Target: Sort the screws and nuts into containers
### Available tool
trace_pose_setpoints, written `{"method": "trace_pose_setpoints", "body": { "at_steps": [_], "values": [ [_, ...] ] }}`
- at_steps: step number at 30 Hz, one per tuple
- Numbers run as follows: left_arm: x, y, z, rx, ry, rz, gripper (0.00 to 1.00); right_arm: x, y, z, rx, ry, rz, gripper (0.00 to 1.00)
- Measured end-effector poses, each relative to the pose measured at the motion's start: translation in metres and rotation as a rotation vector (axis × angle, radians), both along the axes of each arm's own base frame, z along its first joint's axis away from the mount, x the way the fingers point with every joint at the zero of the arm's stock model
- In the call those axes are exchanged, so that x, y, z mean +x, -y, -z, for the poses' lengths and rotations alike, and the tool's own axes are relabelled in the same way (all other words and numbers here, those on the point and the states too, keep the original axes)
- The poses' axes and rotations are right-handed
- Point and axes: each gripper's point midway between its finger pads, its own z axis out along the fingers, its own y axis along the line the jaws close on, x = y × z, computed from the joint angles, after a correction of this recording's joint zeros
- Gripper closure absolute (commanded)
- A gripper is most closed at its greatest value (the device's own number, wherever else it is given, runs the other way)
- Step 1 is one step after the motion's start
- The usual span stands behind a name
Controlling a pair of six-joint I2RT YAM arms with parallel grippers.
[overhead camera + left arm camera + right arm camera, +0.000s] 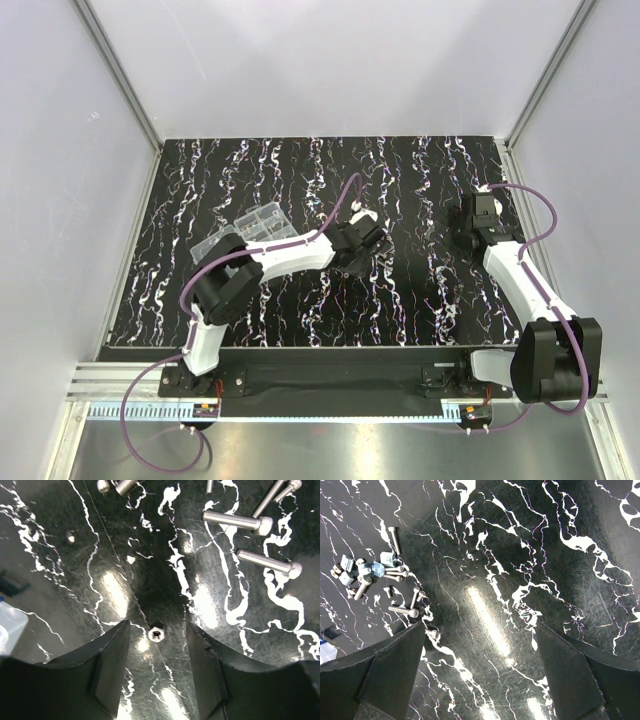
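No text, label, brand, number or sign was legible in any view. Screws (235, 521), nut (156, 632), clear box (255, 225) and marbled desk (420, 180) bore no readable marking.

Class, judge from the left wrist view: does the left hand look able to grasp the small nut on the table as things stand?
Probably yes. The nut lies between the open fingers of the left hand, with nothing beside it; the nearest screws lie well clear.
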Motion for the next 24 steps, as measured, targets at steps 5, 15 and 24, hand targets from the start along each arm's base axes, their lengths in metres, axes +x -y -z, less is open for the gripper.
{"method": "trace_pose_setpoints", "body": {
  "at_steps": [5, 15, 24],
  "values": [
    [-0.008, 0.002, 0.002, -0.005, -0.016, -0.030, 0.50, 0.000, 0.000, 0.000, 0.000, 0.000, -0.001, 0.00],
    [-0.011, -0.006, 0.014, 0.032, -0.031, -0.076, 0.52, 0.000, 0.000, 0.000, -0.002, 0.000, -0.002, 0.00],
    [-0.011, -0.006, 0.017, 0.032, -0.036, -0.095, 0.62, 0.000, 0.000, 0.001, -0.003, -0.001, -0.002, 0.00]
  ]
}}
